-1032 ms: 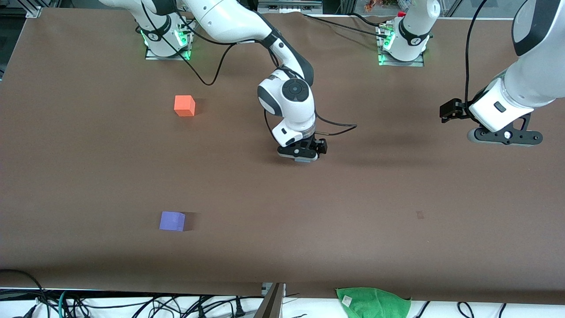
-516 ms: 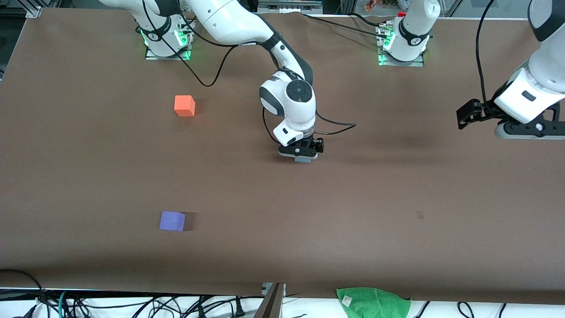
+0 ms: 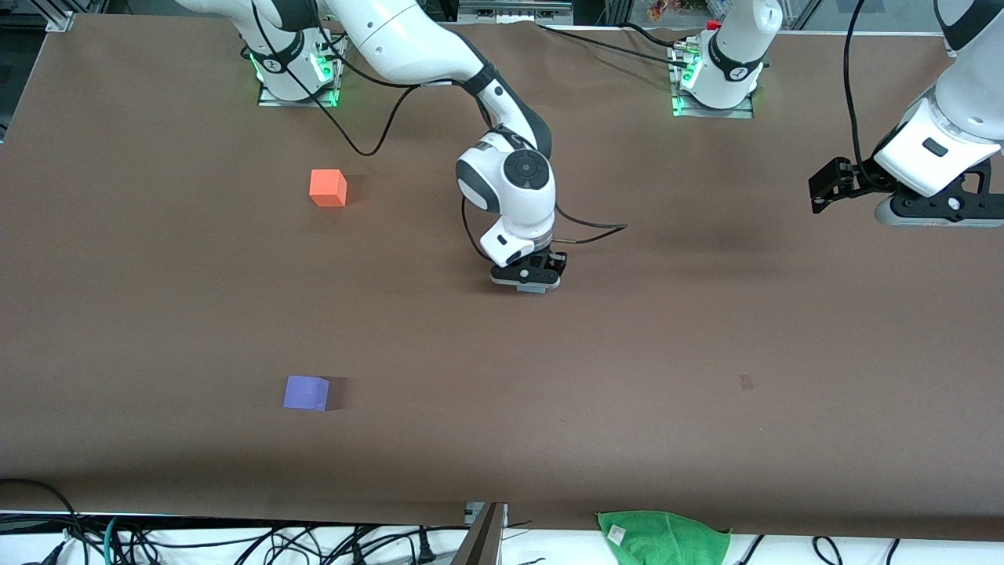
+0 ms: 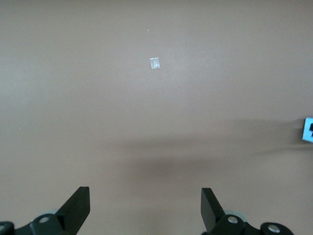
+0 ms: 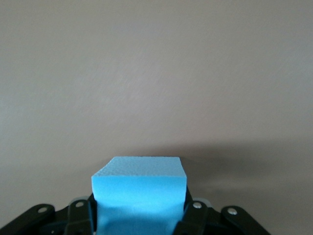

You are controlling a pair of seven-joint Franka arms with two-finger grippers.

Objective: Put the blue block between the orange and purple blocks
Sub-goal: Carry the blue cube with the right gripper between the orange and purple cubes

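One blue block (image 5: pixel 139 193) was clamped in the right gripper (image 3: pixel 530 282), apparently lifted mid-table, needing carriage between orange (image 3: pixel 328 188) and purple (image 3: pixel 306 393), while the left gripper (image 4: pixel 145 208) was held open, waiting.

Brown table cover (image 3: pixel 706 353) spans nearly the whole front view, w/ a small dark mark (image 3: pixel 746 382) on it at approx 4 o'clock from centre. Green cloth (image 3: pixel 663 537) lies off the cover's near edge at approx 5 o'clock, on a white surface; small white tag on it. Black cables (image 3: pixel 235 541) tangled along the bottom edge, approx 7 o'clock. Left wrist view: small pale square patch (image 4: pixel 155 63) on the cover, approx 12 o'clock.
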